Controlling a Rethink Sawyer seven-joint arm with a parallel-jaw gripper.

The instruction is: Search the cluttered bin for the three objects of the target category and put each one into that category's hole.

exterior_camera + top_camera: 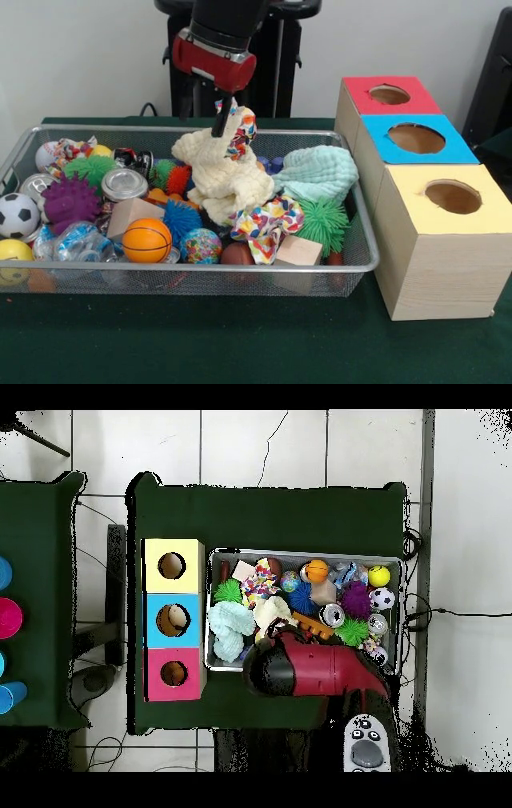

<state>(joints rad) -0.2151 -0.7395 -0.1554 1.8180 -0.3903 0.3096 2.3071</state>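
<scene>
My gripper [226, 126] hangs over the back middle of the wire bin [364, 240], open, with one finger touching a cream fuzzy cloth [218, 172]. The cloth is heaped up into a peak, and its lower folds rest on the clutter. A strip of colourful patterned cloth [243, 133] rises with it beside the finger. A mint green cloth [320, 172] lies at the right of the bin, and another patterned cloth [268, 222] lies in front. In the overhead view the red arm [300, 669] hides the gripper; the cream cloth [270, 612] shows just beyond it.
Three boxes with round holes stand beside the bin: red [390, 94], blue [416, 138], yellow [452, 196]. The bin holds balls, spiky toys, cans and wooden blocks, among them an orange basketball [146, 240] and a soccer ball [18, 214].
</scene>
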